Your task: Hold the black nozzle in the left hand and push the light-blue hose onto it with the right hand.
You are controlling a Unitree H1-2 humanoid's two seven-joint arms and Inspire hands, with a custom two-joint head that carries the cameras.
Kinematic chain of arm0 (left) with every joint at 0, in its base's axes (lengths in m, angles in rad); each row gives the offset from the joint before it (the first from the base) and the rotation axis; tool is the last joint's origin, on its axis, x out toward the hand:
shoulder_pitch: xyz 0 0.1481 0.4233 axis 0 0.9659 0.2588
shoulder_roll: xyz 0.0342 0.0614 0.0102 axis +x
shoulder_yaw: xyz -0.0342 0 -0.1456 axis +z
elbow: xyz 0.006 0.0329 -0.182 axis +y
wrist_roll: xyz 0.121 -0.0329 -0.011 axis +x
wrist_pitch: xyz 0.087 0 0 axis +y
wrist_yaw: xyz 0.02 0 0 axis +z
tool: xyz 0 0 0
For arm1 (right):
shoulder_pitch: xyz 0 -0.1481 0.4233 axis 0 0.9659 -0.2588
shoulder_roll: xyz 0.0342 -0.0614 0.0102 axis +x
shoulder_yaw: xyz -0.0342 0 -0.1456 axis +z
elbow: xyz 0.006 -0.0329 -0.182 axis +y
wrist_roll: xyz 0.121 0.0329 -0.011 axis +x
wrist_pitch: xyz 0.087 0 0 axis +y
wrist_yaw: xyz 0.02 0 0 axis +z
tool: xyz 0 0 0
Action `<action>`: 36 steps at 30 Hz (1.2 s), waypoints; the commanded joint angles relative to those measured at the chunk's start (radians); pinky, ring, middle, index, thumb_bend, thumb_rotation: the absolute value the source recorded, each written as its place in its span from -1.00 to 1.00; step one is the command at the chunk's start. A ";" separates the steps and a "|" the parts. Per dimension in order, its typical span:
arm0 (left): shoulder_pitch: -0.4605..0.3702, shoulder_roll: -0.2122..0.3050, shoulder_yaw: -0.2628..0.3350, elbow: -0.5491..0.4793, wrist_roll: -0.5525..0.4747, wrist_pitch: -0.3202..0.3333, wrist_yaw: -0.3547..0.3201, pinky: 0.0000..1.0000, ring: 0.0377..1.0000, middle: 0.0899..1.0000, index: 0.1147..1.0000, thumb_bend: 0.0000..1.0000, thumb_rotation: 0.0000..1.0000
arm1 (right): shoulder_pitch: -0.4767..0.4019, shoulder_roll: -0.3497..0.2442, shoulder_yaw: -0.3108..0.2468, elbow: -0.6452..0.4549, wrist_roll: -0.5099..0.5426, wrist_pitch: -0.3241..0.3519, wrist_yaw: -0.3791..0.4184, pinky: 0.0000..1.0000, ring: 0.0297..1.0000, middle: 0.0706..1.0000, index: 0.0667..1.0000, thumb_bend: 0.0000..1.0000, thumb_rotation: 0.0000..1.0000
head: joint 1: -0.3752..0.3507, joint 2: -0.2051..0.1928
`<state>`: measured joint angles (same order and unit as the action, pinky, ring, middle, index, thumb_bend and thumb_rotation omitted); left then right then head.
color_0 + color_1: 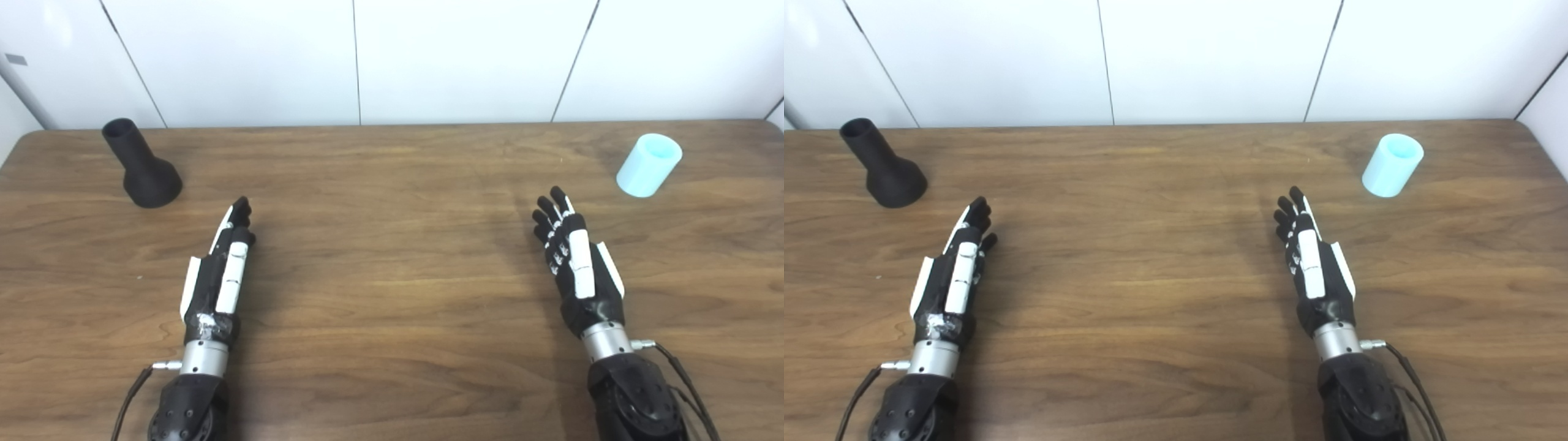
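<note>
The black nozzle [141, 164] stands on its wide base at the far left of the wooden table [392, 275], its narrow tube pointing up and tilted away. The light-blue hose piece [648, 165], a short cylinder, stands at the far right. My left hand [220, 263] is open and empty, fingers stretched forward, a short way in front and to the right of the nozzle. My right hand [572, 254] is open and empty, fingers straight, in front and to the left of the hose. Neither hand touches anything.
A white panelled wall [392, 61] rises right behind the table's far edge. The table's rounded far corners show at both sides. Cables [689, 386] run along both wrists.
</note>
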<state>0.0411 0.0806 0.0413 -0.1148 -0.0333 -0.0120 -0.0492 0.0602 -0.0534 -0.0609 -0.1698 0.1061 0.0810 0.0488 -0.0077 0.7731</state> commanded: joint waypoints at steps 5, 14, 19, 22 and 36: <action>0.013 -0.005 -0.009 0.045 -0.002 0.008 -0.003 1.00 1.00 0.96 0.93 0.10 0.69 | -0.015 -0.006 -0.001 -0.023 0.004 -0.003 0.003 0.98 0.91 0.92 0.97 0.11 1.00 | 0.000 0.002; 0.011 -0.004 -0.009 0.044 0.001 0.011 -0.003 1.00 1.00 0.94 0.93 0.10 0.71 | -0.014 -0.004 -0.001 -0.028 0.004 0.000 0.001 0.98 0.91 0.91 0.97 0.09 1.00 | 0.000 0.002; 0.014 -0.005 -0.010 0.040 0.005 0.012 -0.002 1.00 1.00 0.94 0.92 0.09 0.71 | -0.013 -0.005 0.000 -0.033 0.005 0.006 0.002 0.99 0.92 0.92 0.98 0.09 1.00 | 0.000 0.003; 0.015 -0.006 -0.010 0.041 0.007 0.009 0.000 1.00 1.00 0.94 0.92 0.11 0.71 | -0.013 -0.007 -0.002 -0.029 0.006 0.004 0.004 0.99 0.92 0.93 0.99 0.09 1.00 | 0.005 0.000; 0.027 -0.035 -0.035 0.072 0.046 -0.025 0.019 1.00 1.00 0.92 0.90 0.11 0.56 | -0.006 -0.037 -0.024 0.041 0.044 -0.060 0.033 1.00 0.94 0.94 1.00 0.07 1.00 | 0.160 -0.102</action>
<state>0.0422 0.0724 0.0297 -0.1101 -0.0009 -0.0349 -0.0407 0.0598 -0.0776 -0.0747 -0.1328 0.1368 0.0344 0.0754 0.1516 0.6705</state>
